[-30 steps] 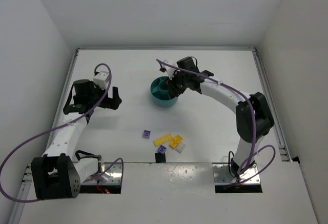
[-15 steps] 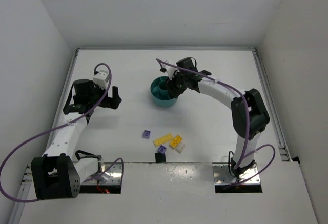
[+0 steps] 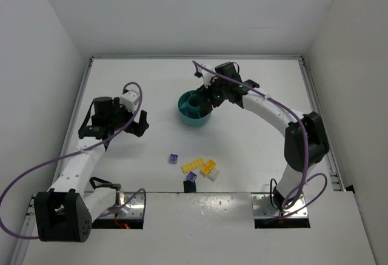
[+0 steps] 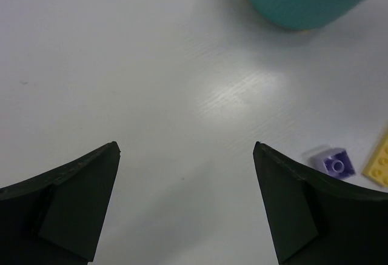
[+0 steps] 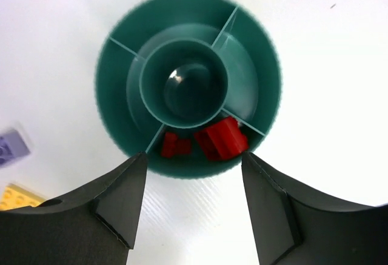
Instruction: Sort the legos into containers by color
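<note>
Round teal plastic dish (image 5: 115, 95), smooth curved sections; glossy red bricks (image 5: 221, 139) in one section. Right gripper (image 5: 194, 157) released and empty above; left gripper (image 4: 187, 148) likewise released over matte white table (image 4: 121, 65).

So the left claw (image 4: 185, 150) is spread wide, one dark finger (image 4: 73, 201) down at 7 o'clock and the other at 5, with just white worktop (image 4: 151, 65) showing in the gap. The teal dish (image 4: 303, 1) pokes in at 1 o'clock, mostly its outer wall visible, cut off by the edge. Over at 4 o'clock a little purple lego (image 4: 332, 162) sits hollow side up just beside the right finger, and a yellow lego (image 4: 379, 162) is near it, half out of shot.
</note>
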Controlling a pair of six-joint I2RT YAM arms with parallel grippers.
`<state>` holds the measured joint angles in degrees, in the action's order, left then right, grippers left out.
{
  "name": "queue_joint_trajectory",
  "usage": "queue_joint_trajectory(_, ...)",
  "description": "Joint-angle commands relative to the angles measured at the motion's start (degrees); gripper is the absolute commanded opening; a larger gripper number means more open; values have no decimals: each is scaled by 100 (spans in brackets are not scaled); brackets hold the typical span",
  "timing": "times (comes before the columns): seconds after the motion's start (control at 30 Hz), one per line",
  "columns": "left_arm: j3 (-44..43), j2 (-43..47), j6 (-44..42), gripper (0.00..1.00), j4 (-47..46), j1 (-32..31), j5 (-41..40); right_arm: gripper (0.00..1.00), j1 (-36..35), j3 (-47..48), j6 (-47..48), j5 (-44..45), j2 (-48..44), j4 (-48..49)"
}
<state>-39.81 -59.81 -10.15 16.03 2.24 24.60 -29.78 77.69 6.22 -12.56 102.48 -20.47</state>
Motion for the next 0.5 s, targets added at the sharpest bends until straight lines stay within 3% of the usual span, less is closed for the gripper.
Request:
queue_joint_trajectory(0.0, 105, 286, -776, 97, 496, -513, 186, 64, 156, -112, -419, -98, -605, -10)
queue_joint_trajectory(0.17, 237, 532, -1691, 95, 1086, -1708, -68, 64, 578, -859, -989, -221, -957, -10)
queue_joint_trajectory(0.3, 290, 383, -1692, 95, 1139, -2822, -526, 64, 1060, -1203, -1280, -432, -1072, -10)
queue_joint_trajectory(0.47, 317, -74, -1219, 92, 893, -3554, -1280, 64, 1501, -1256, -1412, -563, -1125, -10)
